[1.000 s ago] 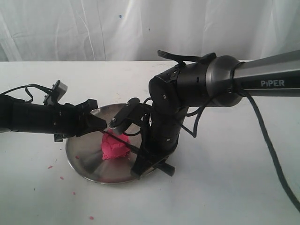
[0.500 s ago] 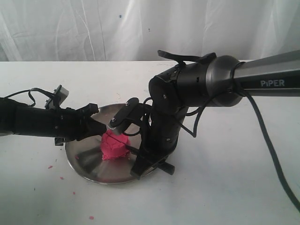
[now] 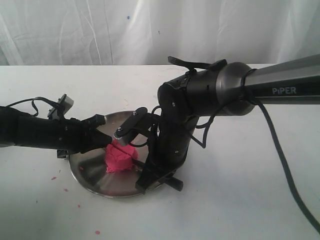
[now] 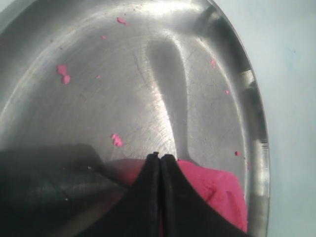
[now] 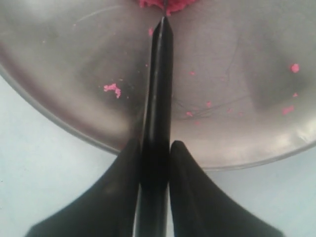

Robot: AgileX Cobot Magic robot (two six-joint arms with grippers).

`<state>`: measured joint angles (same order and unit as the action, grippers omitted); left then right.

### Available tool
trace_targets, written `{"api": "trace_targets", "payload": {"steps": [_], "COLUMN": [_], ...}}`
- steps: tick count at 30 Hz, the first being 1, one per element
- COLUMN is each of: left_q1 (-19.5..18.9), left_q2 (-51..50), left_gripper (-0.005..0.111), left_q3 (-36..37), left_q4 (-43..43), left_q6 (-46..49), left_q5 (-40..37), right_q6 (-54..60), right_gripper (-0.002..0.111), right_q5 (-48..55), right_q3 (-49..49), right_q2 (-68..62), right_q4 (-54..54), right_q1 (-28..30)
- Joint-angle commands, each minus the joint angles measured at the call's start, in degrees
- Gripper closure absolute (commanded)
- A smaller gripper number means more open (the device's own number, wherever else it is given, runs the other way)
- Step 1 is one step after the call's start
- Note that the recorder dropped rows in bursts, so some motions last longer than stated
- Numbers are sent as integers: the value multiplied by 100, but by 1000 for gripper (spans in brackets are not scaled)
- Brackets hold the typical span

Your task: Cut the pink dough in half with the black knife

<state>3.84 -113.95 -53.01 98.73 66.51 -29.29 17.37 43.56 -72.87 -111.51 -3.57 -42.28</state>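
Note:
The pink dough [image 3: 119, 160] lies as a squashed lump on the steel plate [image 3: 90, 172]. My left gripper [image 3: 106, 138] reaches in from the left, shut, its closed fingertips pinching the knife's tip at the dough's edge. In the left wrist view the shut left gripper [image 4: 161, 157] sits over the pink dough [image 4: 219, 190]. My right gripper [image 3: 151, 175] is shut on the black knife [image 3: 173, 183] at the plate's right rim. In the right wrist view the right gripper [image 5: 155, 144] clamps the knife [image 5: 159, 79], whose blade touches the pink dough [image 5: 177, 4] at the picture's edge.
Tiny pink crumbs [image 5: 112, 88] dot the plate [image 4: 148, 64], and a few pink crumbs [image 3: 54, 177] lie on the white table left of it. The bulky right arm [image 3: 200, 100] hangs over the plate's right side. A white curtain [image 3: 150, 30] closes the back.
The left gripper has dropped lower and pressed the knife's tip down beside the dough. The right arm has sunk a little, bringing the knife down at the dough.

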Motion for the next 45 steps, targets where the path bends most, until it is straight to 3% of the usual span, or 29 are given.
{"api": "trace_targets", "payload": {"steps": [1, 16, 23, 30, 38, 45], "left_q1": [14, -142, -142, -142, -142, -142], "left_q2": [-66, 159, 731, 801, 801, 801], "left_gripper": [107, 107, 107, 107, 107, 107], "left_q3": [74, -697, -711, -700, -700, -700], "left_q4": [122, 89, 64, -245, -287, -287], "left_q6": [120, 8, 8, -145, -182, -182], "left_q5": [143, -39, -49, -90, -165, -176], "right_q6": [68, 68, 22, -916, -1015, -668], "right_gripper": [108, 108, 108, 108, 108, 108], "right_q5": [36, 37, 61, -21, -78, 14], "right_q3": [15, -7, -138, -138, -138, -138], "right_q2": [-72, -72, -72, -72, -72, -62], "right_q4": [-108, -86, -36, 920, 909, 436], "right_q1": [10, 10, 10, 24, 401, 401]}}
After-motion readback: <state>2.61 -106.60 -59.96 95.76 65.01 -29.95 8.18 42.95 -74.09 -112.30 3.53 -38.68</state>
